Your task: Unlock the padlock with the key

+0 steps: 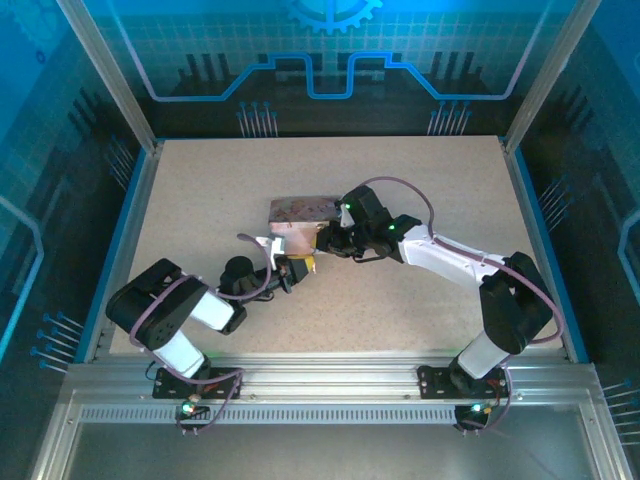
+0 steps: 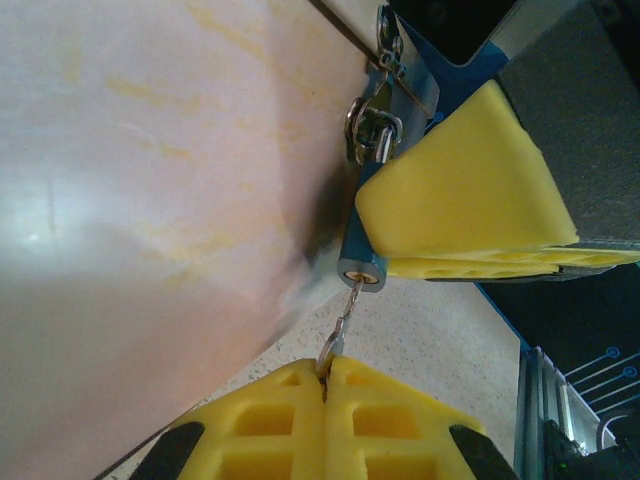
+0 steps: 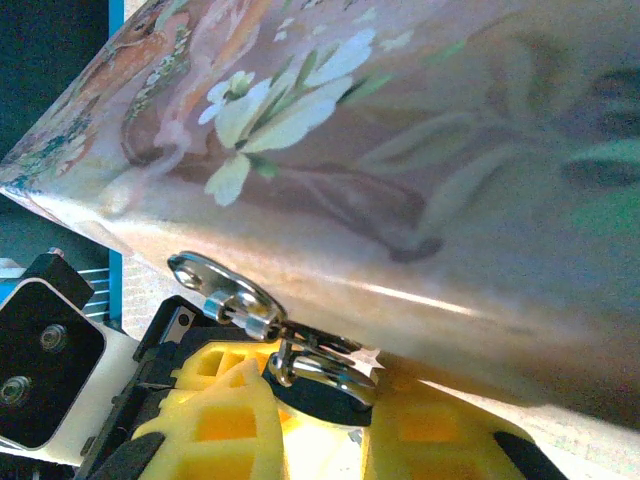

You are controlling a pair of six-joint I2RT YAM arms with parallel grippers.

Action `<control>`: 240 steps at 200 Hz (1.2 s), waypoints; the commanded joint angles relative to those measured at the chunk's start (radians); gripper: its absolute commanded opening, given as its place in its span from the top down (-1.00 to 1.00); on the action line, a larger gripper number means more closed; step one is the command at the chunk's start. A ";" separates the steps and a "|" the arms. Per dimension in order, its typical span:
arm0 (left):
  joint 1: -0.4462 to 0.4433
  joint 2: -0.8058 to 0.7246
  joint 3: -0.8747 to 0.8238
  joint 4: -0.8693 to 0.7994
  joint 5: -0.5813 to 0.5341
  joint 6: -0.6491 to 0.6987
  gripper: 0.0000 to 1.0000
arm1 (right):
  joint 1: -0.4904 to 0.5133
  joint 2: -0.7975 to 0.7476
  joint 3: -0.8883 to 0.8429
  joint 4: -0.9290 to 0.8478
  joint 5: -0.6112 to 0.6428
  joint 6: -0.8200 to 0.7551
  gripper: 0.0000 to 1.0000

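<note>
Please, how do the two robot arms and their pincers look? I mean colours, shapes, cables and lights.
The left arm and the right arm have rounded black joints and white links. A thin purplish cable loops along each, and small green lights glow on the joints. The left pincer and the right pincer have yellow fingers with a grid of square hollows.

My left arm [image 1: 185, 310] and right arm [image 1: 450, 258] have black joints, white shells, thin purple cables [image 1: 398, 184], and yellow waffle-patterned fingers [image 2: 270, 425].
</note>
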 commanded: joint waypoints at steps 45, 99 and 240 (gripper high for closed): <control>-0.003 -0.011 0.034 0.032 -0.003 -0.004 1.00 | 0.035 -0.010 0.010 0.054 -0.033 -0.050 1.00; 0.021 -0.039 0.029 0.032 0.025 -0.049 1.00 | 0.041 -0.011 -0.003 0.024 0.006 -0.093 1.00; 0.016 -0.045 0.087 0.033 0.030 -0.125 1.00 | 0.076 0.011 -0.042 0.091 0.016 -0.091 1.00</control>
